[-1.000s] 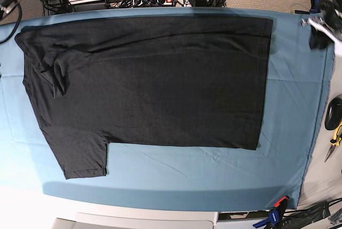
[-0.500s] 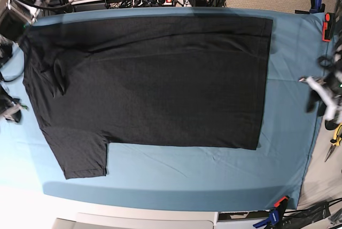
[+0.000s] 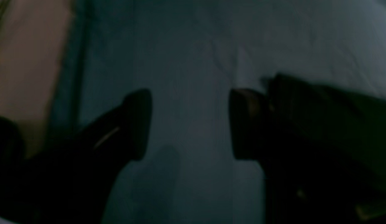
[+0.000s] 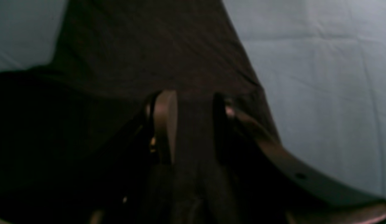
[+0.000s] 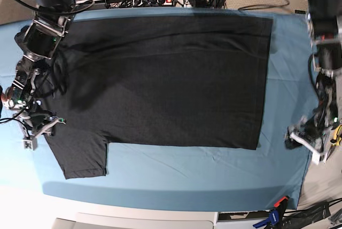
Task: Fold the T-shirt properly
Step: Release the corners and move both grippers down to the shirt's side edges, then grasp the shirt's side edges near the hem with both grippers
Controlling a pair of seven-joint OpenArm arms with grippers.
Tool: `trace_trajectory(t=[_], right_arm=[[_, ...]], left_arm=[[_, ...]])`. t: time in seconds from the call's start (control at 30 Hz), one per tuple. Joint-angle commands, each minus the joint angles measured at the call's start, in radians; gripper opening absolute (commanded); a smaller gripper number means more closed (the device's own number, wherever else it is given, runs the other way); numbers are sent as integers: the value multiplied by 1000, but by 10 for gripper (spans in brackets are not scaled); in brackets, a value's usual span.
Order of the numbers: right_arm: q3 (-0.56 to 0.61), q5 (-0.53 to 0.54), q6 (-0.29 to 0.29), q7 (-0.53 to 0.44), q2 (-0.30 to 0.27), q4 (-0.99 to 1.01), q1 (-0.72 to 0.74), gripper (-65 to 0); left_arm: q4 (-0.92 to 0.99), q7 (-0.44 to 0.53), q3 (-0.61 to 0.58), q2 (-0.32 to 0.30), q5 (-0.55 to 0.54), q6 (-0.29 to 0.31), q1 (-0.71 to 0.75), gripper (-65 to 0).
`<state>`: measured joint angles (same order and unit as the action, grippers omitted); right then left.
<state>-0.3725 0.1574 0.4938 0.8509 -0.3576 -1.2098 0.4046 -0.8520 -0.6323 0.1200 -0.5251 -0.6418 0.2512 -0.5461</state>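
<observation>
Lying flat and plain side up, the black T-shirt [image 5: 160, 79] covers most of the blue table cloth [image 5: 187, 170], its hem toward the base view's right and one short sleeve [image 5: 83, 157] jutting toward the near edge at the left; the far side runs close along the cloth's back edge. The right gripper [image 5: 36, 127] sits at the shirt's left margin just above that sleeve; in the right wrist view its fingers [image 4: 163, 124] stand partly apart with dark fabric between and beneath them, but whether they pinch it or merely straddle it I cannot tell. The left gripper [image 5: 305, 142] is down over bare cloth, near the hem's near corner but clear of it, jaws spread wide with only blue cloth between them in the left wrist view. The shirt looks like thin, limp cotton: light, soft, prone to drag and wrinkle instead of sliding as a sheet; it should be taken at the edges, at hem corner and shoulder or sleeve seam, pinching only the top layers needed; a grip mid-panel would likely bunch it.
</observation>
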Motion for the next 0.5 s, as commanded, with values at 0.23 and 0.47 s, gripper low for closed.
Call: trace_trajectory(t=[0.23,0.47], right_arm=[[1,-49,-5,-37,12,-18,27,-446],[67,-107,-5,-46,17,-18,27,-446]], left_arm=[[97,20,6,48,-16,7,-117,-255],[287,57,6,146,-16,-6,-166,-255]])
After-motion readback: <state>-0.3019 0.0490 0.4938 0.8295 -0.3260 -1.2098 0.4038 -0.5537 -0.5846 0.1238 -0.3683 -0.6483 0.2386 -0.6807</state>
